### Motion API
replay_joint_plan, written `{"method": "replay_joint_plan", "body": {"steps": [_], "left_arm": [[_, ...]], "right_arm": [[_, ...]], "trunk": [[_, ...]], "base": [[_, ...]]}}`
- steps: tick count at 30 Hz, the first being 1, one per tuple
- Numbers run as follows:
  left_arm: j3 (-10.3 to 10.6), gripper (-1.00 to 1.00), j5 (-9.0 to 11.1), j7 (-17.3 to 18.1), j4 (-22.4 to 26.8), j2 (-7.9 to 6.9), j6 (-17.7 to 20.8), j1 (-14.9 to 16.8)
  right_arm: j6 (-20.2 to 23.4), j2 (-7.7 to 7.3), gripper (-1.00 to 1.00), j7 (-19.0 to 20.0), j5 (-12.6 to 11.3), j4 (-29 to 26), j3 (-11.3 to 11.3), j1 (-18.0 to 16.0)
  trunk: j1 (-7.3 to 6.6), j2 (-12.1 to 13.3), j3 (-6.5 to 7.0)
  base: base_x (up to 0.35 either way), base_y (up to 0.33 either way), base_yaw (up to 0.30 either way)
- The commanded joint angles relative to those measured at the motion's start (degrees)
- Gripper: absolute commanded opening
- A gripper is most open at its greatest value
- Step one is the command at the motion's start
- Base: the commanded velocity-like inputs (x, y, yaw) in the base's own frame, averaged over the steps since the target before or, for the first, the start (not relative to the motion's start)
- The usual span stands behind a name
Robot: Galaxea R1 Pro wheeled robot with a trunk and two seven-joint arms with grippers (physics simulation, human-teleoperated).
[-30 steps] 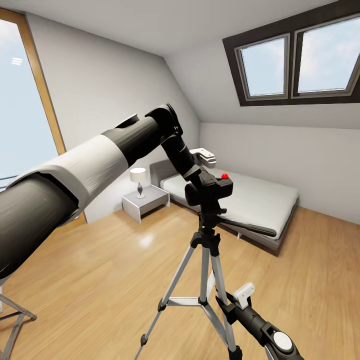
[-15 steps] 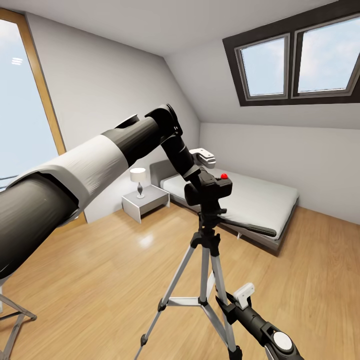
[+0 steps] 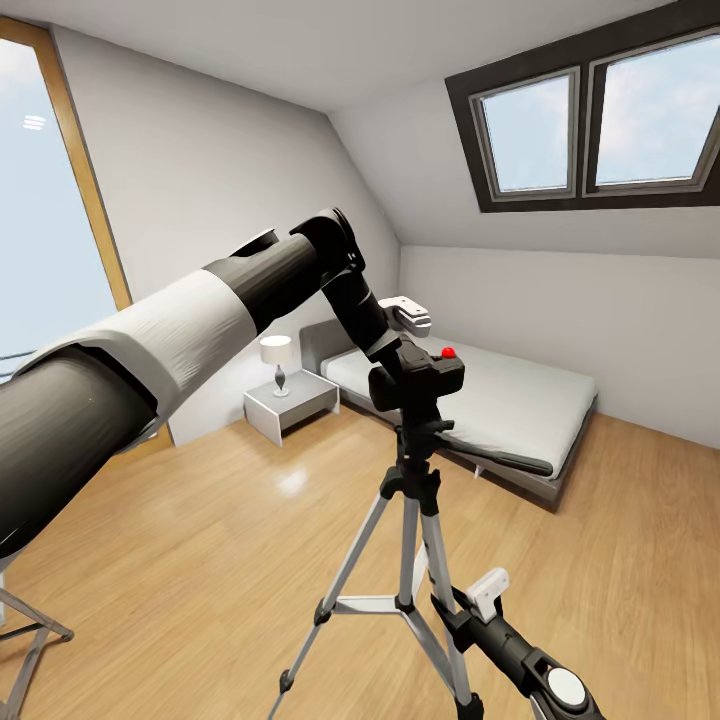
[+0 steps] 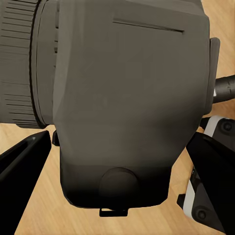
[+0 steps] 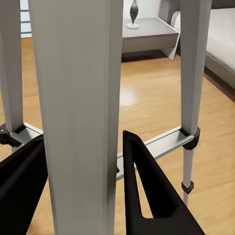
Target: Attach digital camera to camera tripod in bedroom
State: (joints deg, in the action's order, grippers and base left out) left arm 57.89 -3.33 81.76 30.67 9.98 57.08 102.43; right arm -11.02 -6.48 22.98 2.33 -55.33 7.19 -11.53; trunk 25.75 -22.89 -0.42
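The digital camera [image 3: 420, 381], a black box with a red button on top, sits directly on the black pan head of the camera tripod [image 3: 419, 447] in the middle of the bedroom. My left gripper [image 4: 122, 142] is shut on the camera, with one black finger [image 4: 24, 164] on each side of its body. The tripod's silver legs spread down to the wood floor, and its long black handle points right. Low down, my right gripper [image 5: 85, 137] is shut on one silver tripod leg [image 5: 81, 98]. In the head view the right gripper [image 3: 457, 606] shows beside that leg.
A low grey bed [image 3: 520, 405] lies behind the tripod, with a grey nightstand [image 3: 292, 402] and lamp [image 3: 277, 356] to its left. A tall window [image 3: 40, 220] fills the left wall and skylights [image 3: 590, 120] sit in the sloped ceiling. Dark stool legs [image 3: 30, 640] show at lower left.
The camera in my left gripper has shifted very slightly left over the tripod head. My right forearm has sunk a little. Everything else is unchanged.
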Motion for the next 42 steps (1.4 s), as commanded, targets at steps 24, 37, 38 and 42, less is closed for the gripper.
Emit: {"method": "replay_joint_plan", "body": {"steps": [24,37,38,42], "left_arm": [[1.7,-1.00,-0.4,0.4,0.0,0.02,0.6,0.0],[1.7,-1.00,-0.4,0.4,0.0,0.02,0.6,0.0],[1.7,-1.00,-0.4,0.4,0.0,0.02,0.6,0.0],[1.7,-1.00,-0.4,0.4,0.0,0.02,0.6,0.0]], "right_arm": [[-0.5,-0.03,-1.00,0.1,1.1,4.2,0.3,0.0],[-0.6,-0.03,-1.00,0.1,1.2,5.1,0.3,0.0],[-0.6,-0.03,-1.00,0.1,1.2,5.1,0.3,0.0],[-0.6,-0.03,-1.00,0.1,1.1,5.1,0.3,0.0]], "trunk": [[0.03,0.0,-0.06],[0.03,0.0,-0.06],[0.03,0.0,-0.06],[0.03,0.0,-0.06]], "base": [[0.000,0.000,0.000],[0.000,0.000,0.000],[0.000,0.000,0.000],[0.000,0.000,0.000]]}}
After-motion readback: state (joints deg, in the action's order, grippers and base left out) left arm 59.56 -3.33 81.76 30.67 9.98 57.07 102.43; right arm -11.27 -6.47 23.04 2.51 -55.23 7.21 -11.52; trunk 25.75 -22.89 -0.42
